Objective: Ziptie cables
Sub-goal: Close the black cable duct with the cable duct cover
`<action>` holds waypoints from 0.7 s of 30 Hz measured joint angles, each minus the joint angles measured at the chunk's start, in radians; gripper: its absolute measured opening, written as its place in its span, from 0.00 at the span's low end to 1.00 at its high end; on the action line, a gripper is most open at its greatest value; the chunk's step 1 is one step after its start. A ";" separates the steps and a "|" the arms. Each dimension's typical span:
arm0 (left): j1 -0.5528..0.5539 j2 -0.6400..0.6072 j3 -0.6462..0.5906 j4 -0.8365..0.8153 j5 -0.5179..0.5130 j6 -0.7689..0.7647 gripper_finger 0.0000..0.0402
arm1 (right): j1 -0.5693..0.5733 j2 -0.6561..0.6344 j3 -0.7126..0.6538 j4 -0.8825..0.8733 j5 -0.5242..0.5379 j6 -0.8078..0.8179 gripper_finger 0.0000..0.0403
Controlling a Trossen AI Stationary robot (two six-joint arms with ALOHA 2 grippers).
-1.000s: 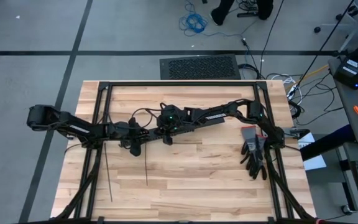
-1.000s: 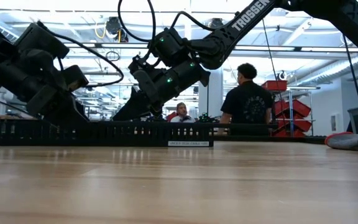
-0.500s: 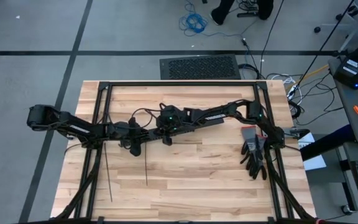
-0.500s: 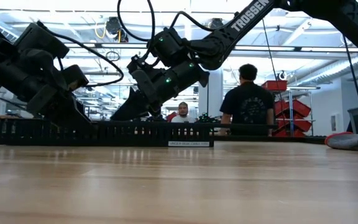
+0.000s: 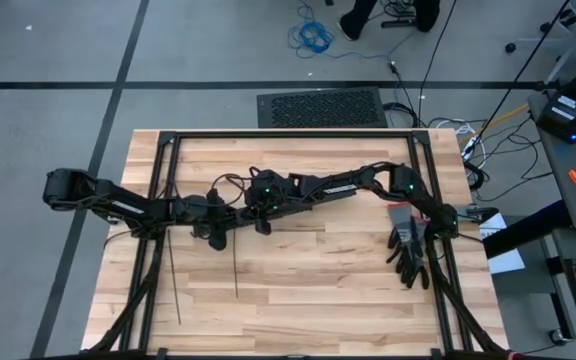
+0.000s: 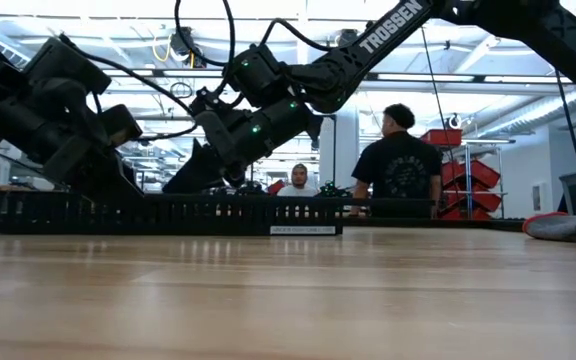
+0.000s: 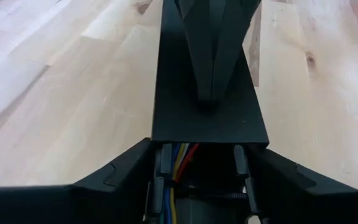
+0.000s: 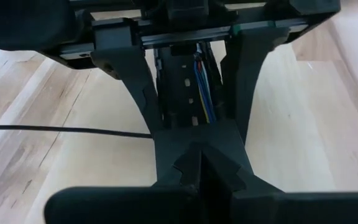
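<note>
Take the long black slotted plastic duct point(image 6: 168, 213) as your marker; it lies across the middle of the pale wooden plank table point(image 5: 318, 290), and both arms meet over it.

Your left gripper point(image 7: 197, 158) sits astride the duct with its jaws spread wide, one dark finger point(image 7: 126, 168) against each outer wall, so it clasps the duct itself.

The cables point(image 7: 180, 155), thin blue, yellow and red wires, lie inside the duct's channel, right between those fingers. They run under the edge of the flat black lid point(image 7: 207, 118) that covers the duct beyond that point. The right wrist view shows the same wires point(image 8: 205, 93) along the open channel.

Your right gripper point(image 8: 201, 168) comes at the duct from the opposite end, just beside the left one. Its jaws are closed together with nothing between them, and the tips rest on top of the lid.

Two zipties, very thin dark straight strips point(image 5: 236, 268) point(image 5: 174, 280), lie flat on the table on the near side of the duct, apart from each other.

A pair of black work gloves point(image 5: 408, 250) lies beyond the duct's right end.
</note>
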 joint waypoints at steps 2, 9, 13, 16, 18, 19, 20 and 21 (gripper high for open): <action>0.002 0.000 0.000 -0.005 0.008 -0.028 0.59 | 0.001 0.000 0.000 -0.002 0.000 -0.001 0.00; 0.005 -0.001 0.002 -0.043 0.079 -0.059 0.70 | 0.003 0.001 0.001 -0.003 -0.003 -0.002 0.00; 0.005 -0.006 0.016 -0.062 0.096 -0.078 0.70 | 0.004 0.001 0.001 -0.011 -0.003 -0.005 0.00; 0.005 -0.008 0.034 -0.092 0.100 -0.079 0.70 | 0.003 0.001 0.001 -0.021 -0.002 -0.006 0.00; 0.005 -0.024 0.045 -0.136 0.102 -0.077 0.71 | 0.003 0.001 0.001 -0.024 -0.002 -0.006 0.00; 0.005 -0.030 0.051 -0.160 0.103 -0.074 0.71 | 0.003 0.001 0.001 -0.024 -0.002 -0.006 0.00; 0.005 -0.038 0.058 -0.183 0.103 -0.070 0.71 | 0.003 0.001 0.001 -0.024 -0.001 -0.006 0.00; 0.005 -0.051 0.063 -0.208 0.103 -0.070 0.71 | 0.003 0.001 0.001 -0.024 -0.001 -0.006 0.00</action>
